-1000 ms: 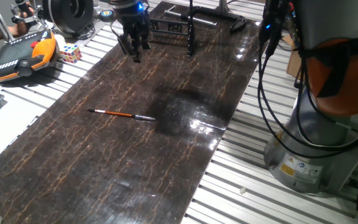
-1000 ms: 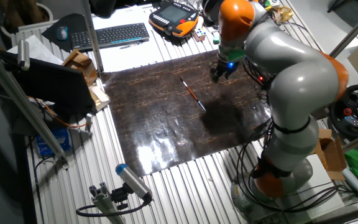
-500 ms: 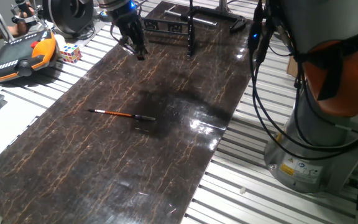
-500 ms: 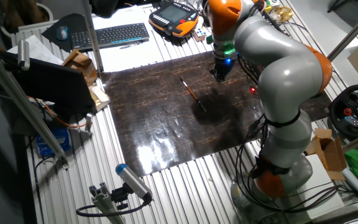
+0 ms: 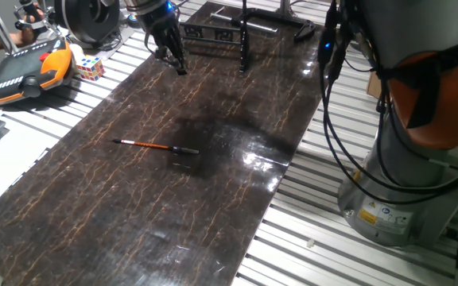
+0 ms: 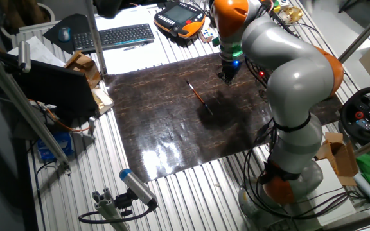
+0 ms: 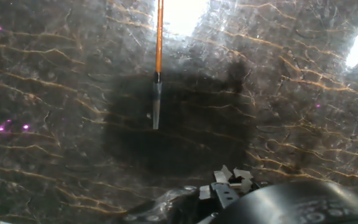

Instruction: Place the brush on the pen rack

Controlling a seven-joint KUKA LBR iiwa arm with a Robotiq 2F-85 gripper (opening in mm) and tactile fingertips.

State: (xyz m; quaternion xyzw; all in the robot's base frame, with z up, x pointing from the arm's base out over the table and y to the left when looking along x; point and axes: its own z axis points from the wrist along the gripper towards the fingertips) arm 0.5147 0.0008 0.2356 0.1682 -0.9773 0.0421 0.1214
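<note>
Jaws empty and apparently close together at my gripper [image 5: 178,67], I hang over the far tabletop [image 5: 133,206] near the pen rack [image 5: 244,38], so I judge the reach unfinished: next comes dropping astride the brush [image 5: 157,147] lying mid-tabletop, well apart.

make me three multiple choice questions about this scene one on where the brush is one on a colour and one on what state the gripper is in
1. Where is the brush?
A. Flat on the dark mat
B. Across the pen rack
C. In the gripper

2. What colour is the brush shaft?
A. Blue
B. Orange-brown
C. White

3. What is the gripper doing?
A. Clamped on the brush
B. Resting on the keyboard
C. Holding nothing, apart from the brush

Answers:
1 A, it lies on the mat, clear of the rack.
2 B, the hand view shows an orange shaft above a grey section.
3 C, the gripper is up near the rack, with bare mat between it and the brush.
</note>
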